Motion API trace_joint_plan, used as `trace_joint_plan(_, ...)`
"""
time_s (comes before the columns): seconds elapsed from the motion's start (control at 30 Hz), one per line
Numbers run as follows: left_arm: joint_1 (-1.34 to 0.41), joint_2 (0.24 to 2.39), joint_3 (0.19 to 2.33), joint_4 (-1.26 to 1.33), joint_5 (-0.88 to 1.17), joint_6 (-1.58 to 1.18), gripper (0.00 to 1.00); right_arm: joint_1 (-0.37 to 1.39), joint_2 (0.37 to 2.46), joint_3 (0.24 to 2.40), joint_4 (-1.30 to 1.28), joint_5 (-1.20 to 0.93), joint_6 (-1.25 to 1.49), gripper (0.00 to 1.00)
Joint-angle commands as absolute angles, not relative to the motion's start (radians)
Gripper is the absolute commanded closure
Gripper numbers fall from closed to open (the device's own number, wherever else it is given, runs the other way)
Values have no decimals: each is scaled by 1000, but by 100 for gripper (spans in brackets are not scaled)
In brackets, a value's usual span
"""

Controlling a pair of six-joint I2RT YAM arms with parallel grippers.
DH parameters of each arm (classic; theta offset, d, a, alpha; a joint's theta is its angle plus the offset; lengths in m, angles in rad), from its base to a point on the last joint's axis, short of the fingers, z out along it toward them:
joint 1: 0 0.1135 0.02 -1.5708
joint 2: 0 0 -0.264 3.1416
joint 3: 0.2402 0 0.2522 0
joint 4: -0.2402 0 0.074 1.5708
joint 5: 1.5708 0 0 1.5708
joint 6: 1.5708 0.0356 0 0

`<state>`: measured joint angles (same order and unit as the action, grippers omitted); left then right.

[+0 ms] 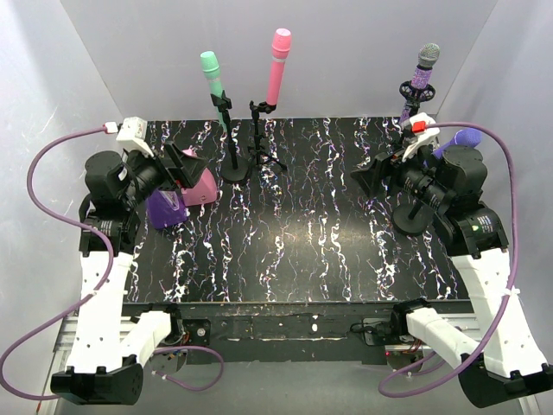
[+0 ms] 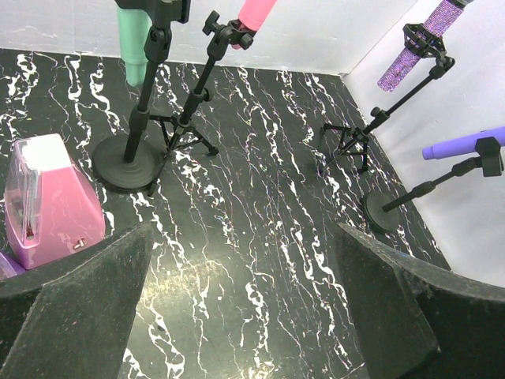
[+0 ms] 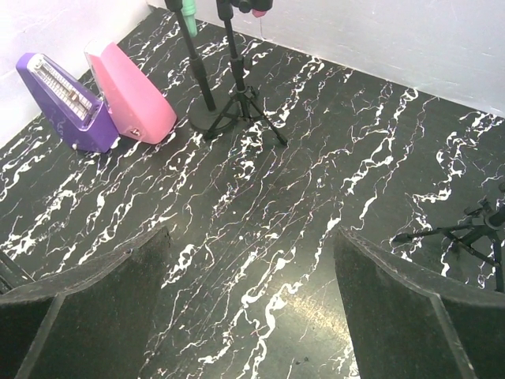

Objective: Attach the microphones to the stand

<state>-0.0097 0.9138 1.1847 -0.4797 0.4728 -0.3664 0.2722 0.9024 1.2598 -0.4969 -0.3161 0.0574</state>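
Note:
All four microphones sit in stand clips. The mint green microphone [image 1: 211, 73] is on a round-base stand [image 1: 233, 169], and the pink microphone [image 1: 279, 62] is on a tripod stand [image 1: 263, 156] at the back middle. The glittery purple microphone [image 1: 423, 76] with a silver-grey head is on a tripod stand at the back right. The plain purple microphone [image 1: 463, 137] lies nearly level on a round-base stand [image 1: 413, 220], partly hidden behind my right arm. My left gripper [image 1: 186, 160] [image 2: 243, 237] is open and empty above the table. My right gripper [image 1: 367, 181] [image 3: 251, 237] is open and empty too.
A pink wedge-shaped box [image 1: 200, 186] and a purple one [image 1: 164, 209] stand at the left, right by my left gripper; both show in the right wrist view [image 3: 134, 95] [image 3: 67, 103]. White walls close the back and sides. The black marbled table [image 1: 294, 242] has a front edge near the arm bases.

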Motion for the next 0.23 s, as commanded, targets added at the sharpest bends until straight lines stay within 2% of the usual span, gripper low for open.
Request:
trace_joint_plan(0.0, -11, 890, 1180, -492, 486, -354, 2, 259, 888, 1256, -445, -342, 83, 9)
trace_joint_plan(0.2, -11, 881, 1181, -505, 492, -353, 2, 252, 885, 1253, -442, -353, 87, 9)
